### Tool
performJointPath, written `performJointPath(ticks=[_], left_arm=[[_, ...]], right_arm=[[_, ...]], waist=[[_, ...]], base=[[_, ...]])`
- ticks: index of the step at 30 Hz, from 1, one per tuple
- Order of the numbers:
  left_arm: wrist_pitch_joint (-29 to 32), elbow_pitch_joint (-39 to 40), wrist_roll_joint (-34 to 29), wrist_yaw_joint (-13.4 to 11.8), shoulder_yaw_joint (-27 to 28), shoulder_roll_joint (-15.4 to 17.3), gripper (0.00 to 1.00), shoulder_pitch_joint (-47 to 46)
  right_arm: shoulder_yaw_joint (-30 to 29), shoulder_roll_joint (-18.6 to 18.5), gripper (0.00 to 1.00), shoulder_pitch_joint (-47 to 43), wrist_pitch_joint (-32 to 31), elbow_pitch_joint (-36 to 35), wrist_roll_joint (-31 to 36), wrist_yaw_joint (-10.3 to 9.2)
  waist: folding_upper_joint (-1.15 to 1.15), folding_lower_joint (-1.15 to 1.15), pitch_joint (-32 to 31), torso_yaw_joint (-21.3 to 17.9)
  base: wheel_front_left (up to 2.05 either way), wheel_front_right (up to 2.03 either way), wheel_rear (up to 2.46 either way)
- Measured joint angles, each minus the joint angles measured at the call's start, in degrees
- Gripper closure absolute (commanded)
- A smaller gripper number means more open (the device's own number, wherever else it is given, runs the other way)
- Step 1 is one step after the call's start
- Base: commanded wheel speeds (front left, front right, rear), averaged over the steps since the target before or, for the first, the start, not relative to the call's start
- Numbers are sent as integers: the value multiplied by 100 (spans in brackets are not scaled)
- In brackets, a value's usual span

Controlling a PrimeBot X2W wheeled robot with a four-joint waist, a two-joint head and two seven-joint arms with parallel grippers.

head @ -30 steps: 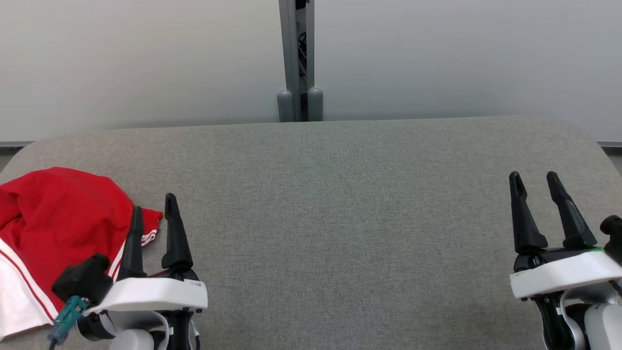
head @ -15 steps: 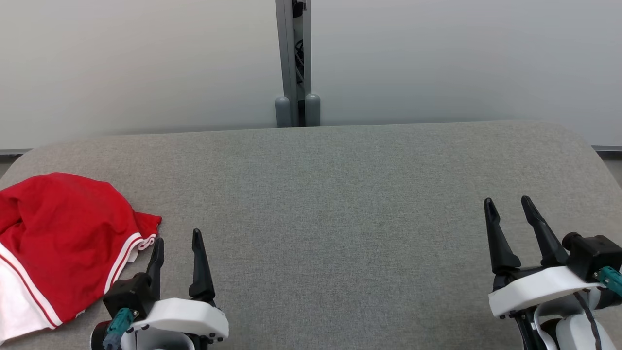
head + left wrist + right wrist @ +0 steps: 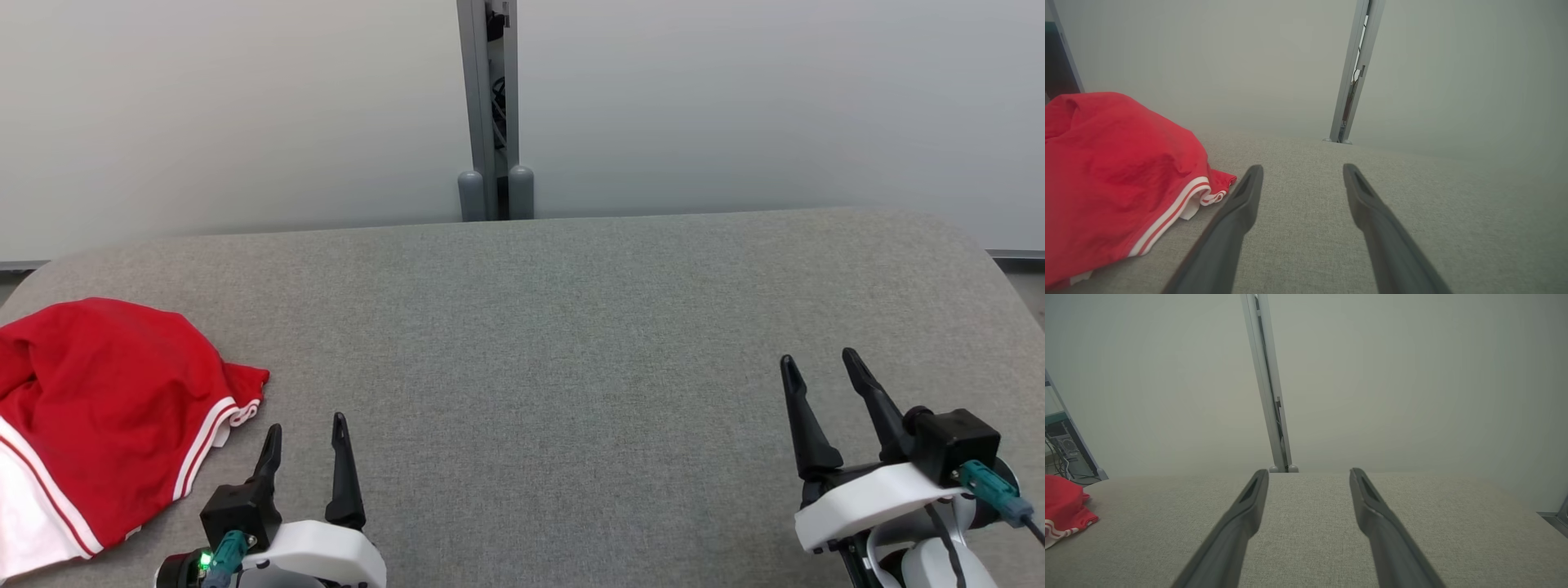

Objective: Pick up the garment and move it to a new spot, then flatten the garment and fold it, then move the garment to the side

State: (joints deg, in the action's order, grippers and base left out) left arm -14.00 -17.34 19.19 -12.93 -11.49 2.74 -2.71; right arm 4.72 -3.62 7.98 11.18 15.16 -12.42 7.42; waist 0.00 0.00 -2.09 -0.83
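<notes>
The red garment (image 3: 106, 408) lay bunched at the tabletop's (image 3: 555, 327) left edge. The left gripper (image 3: 307, 421) and right gripper (image 3: 817, 356) held their fingers spread and empty. The nearer left gripper would likely do best pinching the striped hem (image 3: 208, 433) and catching few layers.

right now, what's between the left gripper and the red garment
Just bare grey table between the left gripper and the red garment, as the head view shows.

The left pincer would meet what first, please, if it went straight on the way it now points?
Probably nothing near: the left pincer faces bare table, then the wall; the garment lies leftward.
</notes>
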Motion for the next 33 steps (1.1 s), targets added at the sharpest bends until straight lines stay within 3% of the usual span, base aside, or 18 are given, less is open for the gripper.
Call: performJointPath(ticks=[22,33], left_arm=[[-77,-34,-843,-164,41,0,0,14],[-91,-32,-911,-176,104,1,0,13]], right_arm=[[337,-16,0,129,352,109,820,1],[530,-23,0,136,397,77,733,2]], waist=[[0,0,-2,16],[0,0,50,402]], base=[[0,0,0],[0,0,0]])
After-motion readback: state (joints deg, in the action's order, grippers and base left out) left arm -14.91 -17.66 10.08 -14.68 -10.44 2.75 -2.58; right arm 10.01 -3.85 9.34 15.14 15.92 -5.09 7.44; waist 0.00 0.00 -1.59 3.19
